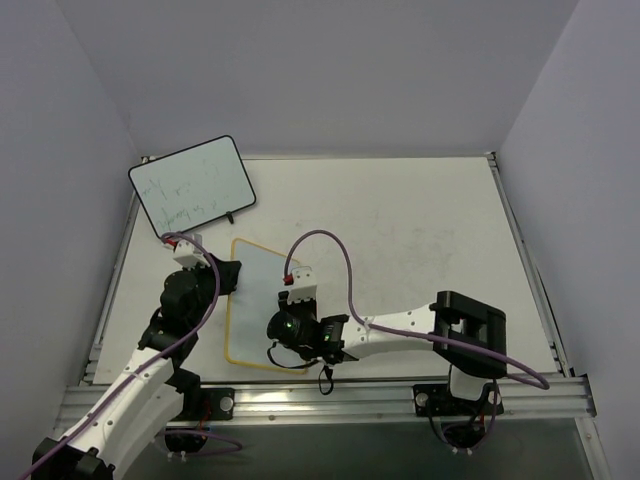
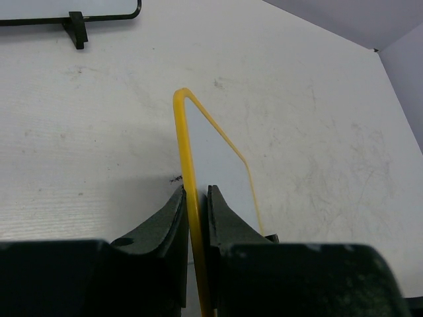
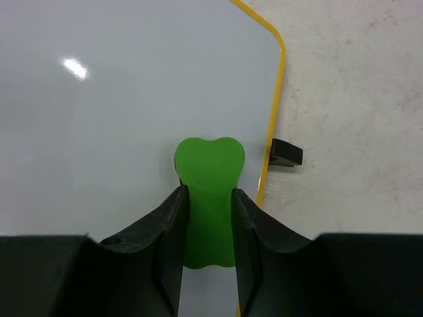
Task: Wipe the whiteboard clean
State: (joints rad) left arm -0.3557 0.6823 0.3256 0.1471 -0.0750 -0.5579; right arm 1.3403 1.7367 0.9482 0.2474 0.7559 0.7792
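The whiteboard [image 1: 256, 290], white with a yellow rim, is tilted up off the table in front of both arms, and its visible surface is blank. My left gripper [image 1: 231, 277] is shut on its left rim; in the left wrist view the yellow edge [image 2: 187, 152] runs between the closed fingers of the gripper [image 2: 195, 192]. My right gripper [image 1: 274, 329] is over the board's near part, shut on a green eraser [image 3: 209, 164] that rests on the white surface [image 3: 132, 86]. One of the board's black feet [image 3: 285, 153] sticks out past the rim.
A second, black-rimmed whiteboard [image 1: 192, 186] with handwriting stands at the back left, one of its feet [image 2: 78, 30] showing in the left wrist view. The white table [image 1: 430, 240] stretches to the right, with walls on three sides.
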